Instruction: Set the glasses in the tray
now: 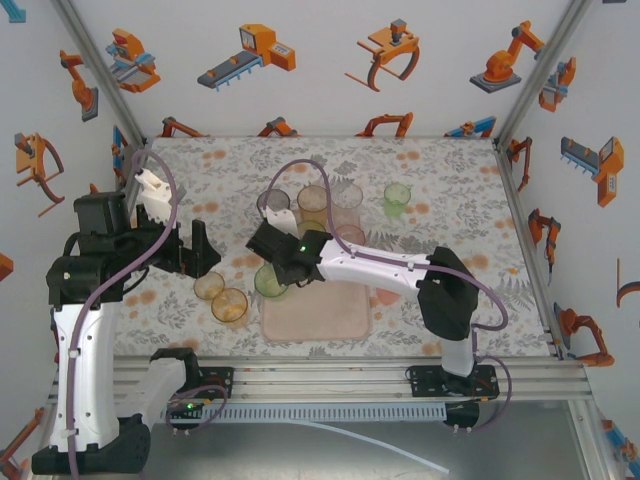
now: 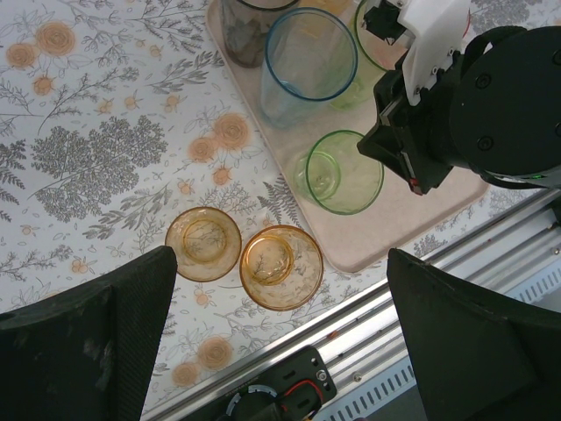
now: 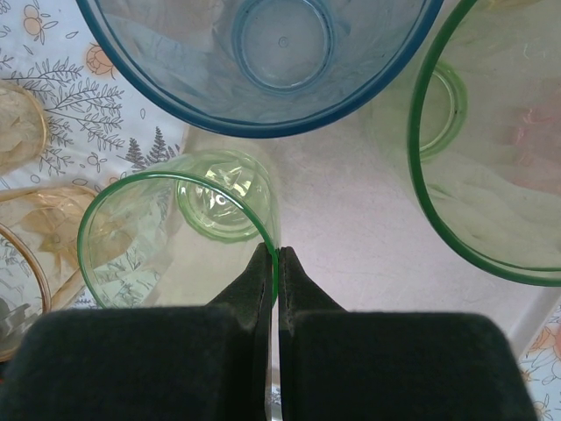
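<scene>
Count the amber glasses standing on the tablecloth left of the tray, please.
2. One amber glass stands on the tablecloth; the second amber glass is beside it, nearer the tray. The left arm may hide more.

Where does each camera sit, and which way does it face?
Top external: above and behind the bases, looking down on the table; both arms show.
Left wrist: down on two amber plastic tumblers; the open left gripper frames the bottom.
Right wrist: down over the pale-pink tray; the shut right gripper pinches the rim of a green plastic tumbler.
All three share that tumbler.
</scene>
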